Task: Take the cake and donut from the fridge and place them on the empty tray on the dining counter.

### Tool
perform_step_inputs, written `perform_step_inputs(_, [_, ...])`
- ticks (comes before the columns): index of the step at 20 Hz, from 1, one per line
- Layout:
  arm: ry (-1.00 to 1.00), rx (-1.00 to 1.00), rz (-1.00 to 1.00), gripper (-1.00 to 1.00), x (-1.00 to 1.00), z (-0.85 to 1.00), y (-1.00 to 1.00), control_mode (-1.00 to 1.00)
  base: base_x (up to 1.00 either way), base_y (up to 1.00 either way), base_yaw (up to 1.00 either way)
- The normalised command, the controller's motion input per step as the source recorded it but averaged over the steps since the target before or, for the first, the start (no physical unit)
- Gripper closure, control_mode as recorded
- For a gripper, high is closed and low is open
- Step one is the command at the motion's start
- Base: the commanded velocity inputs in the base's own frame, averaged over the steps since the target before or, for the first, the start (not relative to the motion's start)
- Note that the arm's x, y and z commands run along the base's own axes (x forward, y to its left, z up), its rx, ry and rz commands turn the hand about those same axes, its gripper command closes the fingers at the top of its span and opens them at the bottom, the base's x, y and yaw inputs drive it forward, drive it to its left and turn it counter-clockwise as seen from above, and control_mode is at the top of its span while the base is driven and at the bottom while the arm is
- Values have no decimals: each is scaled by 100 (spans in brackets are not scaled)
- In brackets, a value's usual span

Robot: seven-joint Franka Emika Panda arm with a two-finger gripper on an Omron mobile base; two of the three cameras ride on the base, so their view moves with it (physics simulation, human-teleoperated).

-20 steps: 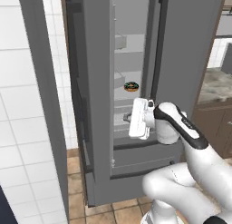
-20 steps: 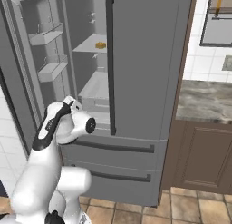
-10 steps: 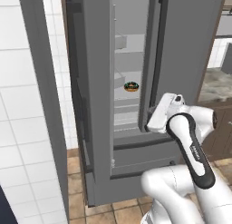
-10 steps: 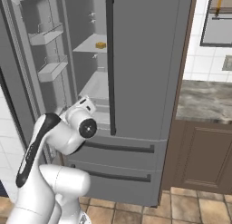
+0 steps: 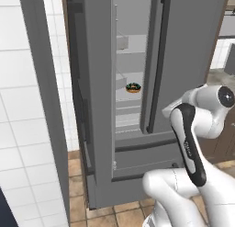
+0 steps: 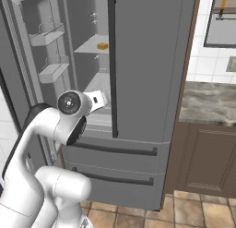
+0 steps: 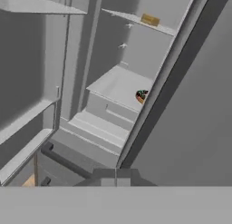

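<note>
Gripper [image 7: 116,173] fingers closed fully, nothing held or touched, positioned in front of the open fridge [image 6: 152,84]. Donut [image 5: 133,87] seen on a middle shelf, cake [image 6: 102,46] on the shelf above it.

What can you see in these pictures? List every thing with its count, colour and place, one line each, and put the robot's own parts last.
fridge: one, grey steel, left door swung open, right door shut, two drawers below.
door handle: one, dark, upright on the shut right door.
donut: one, dark glaze with specks, on a middle shelf inside the fridge.
cake: one, yellow-orange, on a higher shelf.
door bins: two, pale grey, on the open door.
counter: one, grey marbled top on brown cabinets, right of the fridge.
wall tiles: white, left of the fridge.
floor tiles: brown.
arm: one, white with dark joints, in front of the fridge.
fingers: dark, shut, empty, pointing into the fridge.
</note>
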Motion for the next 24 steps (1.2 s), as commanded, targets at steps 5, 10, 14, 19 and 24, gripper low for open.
perform_step_inputs(5, [1,-4,-14,100,15,8,0,-100,0,0,0])
perform_step_inputs(10, [0,-1,-3,-100,26,-3,-12,-100,0,0,0])
perform_step_inputs(14, [-8,3,-23,-100,19,1,-64,-100,0,0,0])
perform_step_inputs(19, [0,12,-23,-100,42,11,-29,-100,0,0,0])
perform_step_inputs(24, [0,28,-4,-100,50,7,0,-100,0,0,0])
